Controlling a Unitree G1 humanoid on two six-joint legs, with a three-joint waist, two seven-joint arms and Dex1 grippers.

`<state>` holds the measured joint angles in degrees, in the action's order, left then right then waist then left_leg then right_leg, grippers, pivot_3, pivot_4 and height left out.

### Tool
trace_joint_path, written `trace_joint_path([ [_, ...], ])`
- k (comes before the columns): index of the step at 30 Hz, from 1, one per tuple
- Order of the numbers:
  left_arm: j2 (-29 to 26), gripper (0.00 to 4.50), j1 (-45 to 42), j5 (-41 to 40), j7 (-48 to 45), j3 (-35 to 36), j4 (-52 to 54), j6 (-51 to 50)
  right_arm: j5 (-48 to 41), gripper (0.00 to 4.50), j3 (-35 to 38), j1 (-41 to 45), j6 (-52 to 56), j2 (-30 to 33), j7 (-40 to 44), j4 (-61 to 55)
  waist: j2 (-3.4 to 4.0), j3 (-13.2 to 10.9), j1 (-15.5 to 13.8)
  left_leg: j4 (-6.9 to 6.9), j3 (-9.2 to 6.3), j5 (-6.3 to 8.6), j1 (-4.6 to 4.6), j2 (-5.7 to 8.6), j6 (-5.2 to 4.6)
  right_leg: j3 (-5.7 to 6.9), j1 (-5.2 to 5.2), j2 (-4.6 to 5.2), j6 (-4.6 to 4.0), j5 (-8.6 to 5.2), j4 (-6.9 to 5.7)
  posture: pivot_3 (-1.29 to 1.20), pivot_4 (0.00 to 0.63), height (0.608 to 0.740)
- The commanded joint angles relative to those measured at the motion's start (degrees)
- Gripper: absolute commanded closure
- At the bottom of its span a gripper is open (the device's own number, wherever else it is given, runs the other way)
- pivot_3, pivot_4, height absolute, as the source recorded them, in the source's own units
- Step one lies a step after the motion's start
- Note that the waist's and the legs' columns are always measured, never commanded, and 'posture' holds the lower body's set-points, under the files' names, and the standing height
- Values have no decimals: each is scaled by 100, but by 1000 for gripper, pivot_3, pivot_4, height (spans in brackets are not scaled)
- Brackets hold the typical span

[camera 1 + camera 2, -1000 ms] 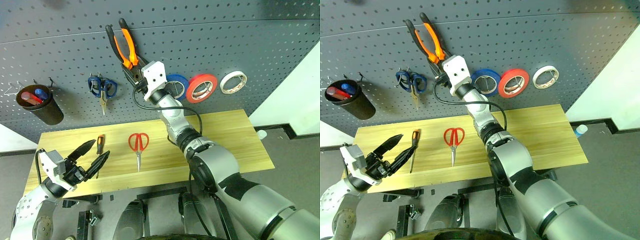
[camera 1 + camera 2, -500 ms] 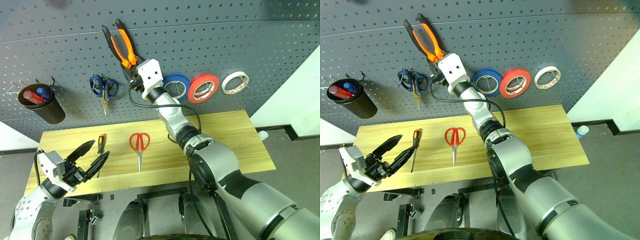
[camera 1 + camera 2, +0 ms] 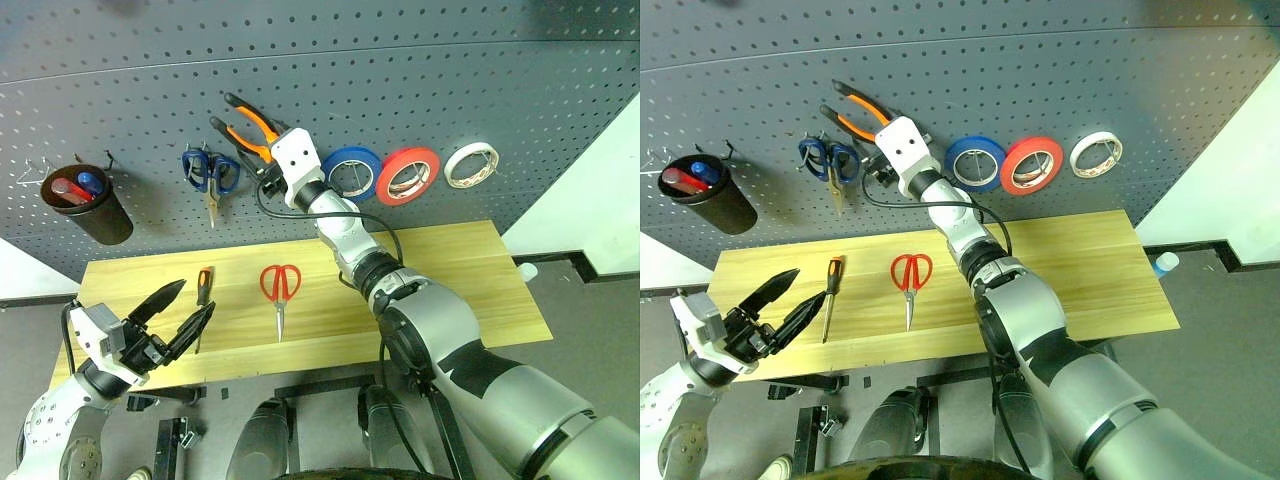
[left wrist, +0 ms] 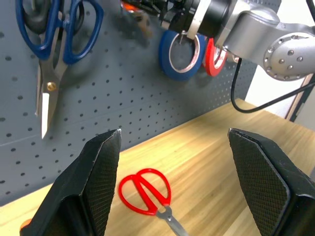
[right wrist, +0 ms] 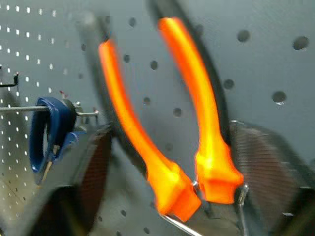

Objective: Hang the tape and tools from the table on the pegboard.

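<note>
The right gripper (image 3: 262,160) is raised against the dark grey pegboard (image 3: 450,80), level with the pliers (image 3: 247,128), whose orange-and-black handles lie tilted against the panel, pointing up and toward the robot's left. In the right wrist view the 2 fingers (image 5: 268,162) stand apart on either side of the pliers' head, with the 2 orange handles running away between them; whether either finger touches the tool, I cannot tell. Just beside the pliers on the left, the blue-handled scissors (image 3: 210,172) hang from a hook with the blades down. To the right of the gripper hang 3 tape rolls in a row: a blue roll (image 3: 352,173), the red tape (image 3: 405,175) touching it, and a white roll (image 3: 468,164) a little apart. A black cup (image 3: 92,212) holding a few red and blue items hangs far to the left on the pegboard.

On the light wood bench (image 3: 450,280) lie the red-handled scissors (image 3: 278,290), blades pointing toward the near edge, and to their left the slim screwdriver (image 3: 201,300) with its orange-and-black handle toward the pegboard. The left gripper (image 3: 178,320) hovers well above the bench's near left corner, its 2 black fingers (image 4: 101,169) spread wide and holding nothing.
</note>
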<state>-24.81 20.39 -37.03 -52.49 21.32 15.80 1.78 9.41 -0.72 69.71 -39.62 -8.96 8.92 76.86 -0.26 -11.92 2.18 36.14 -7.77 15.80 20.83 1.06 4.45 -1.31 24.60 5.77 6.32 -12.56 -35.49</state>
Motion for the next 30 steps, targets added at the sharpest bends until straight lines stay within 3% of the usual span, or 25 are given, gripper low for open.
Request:
trace_joint_path([
  [1,-29,874,-67,-69,-45,131,-8,115,-29,33,92,122,-341,207,-261,-257,-2,1,-16,2,0,-2,-1,0,-2,0,-3,0,-1,0,0,151,179,740],
  [8,11,874,-47,-217,-45,345,-80,144,365,33,-268,-161,-1297,477,-488,-595,-3,2,9,-11,0,-3,1,0,-4,0,-2,0,0,0,11,120,172,740],
  [13,50,874,153,-352,-98,552,-76,140,184,33,-569,-823,-2136,527,228,-1328,-5,3,51,-22,4,-2,4,-2,-5,-1,2,0,7,-1,23,101,168,740],
  [18,144,874,117,-289,-44,497,-131,163,-352,33,-961,-1690,-2274,565,1079,-2717,-5,3,32,-20,7,-2,4,-4,-5,-1,2,0,9,0,21,96,164,740],
  [23,276,874,54,156,395,275,-186,41,-1066,33,-1569,-2818,-1283,1036,2062,-4794,-11,7,-4,-4,6,-2,0,-4,-5,-1,-12,0,4,0,21,88,163,740],
  [30,529,874,-496,1662,2378,-600,-234,-1066,-2419,33,-1831,-4188,1355,2613,3789,-6862,-17,10,-142,-4,7,-1,-24,-4,-5,-1,-37,0,21,-12,26,76,165,740],
])
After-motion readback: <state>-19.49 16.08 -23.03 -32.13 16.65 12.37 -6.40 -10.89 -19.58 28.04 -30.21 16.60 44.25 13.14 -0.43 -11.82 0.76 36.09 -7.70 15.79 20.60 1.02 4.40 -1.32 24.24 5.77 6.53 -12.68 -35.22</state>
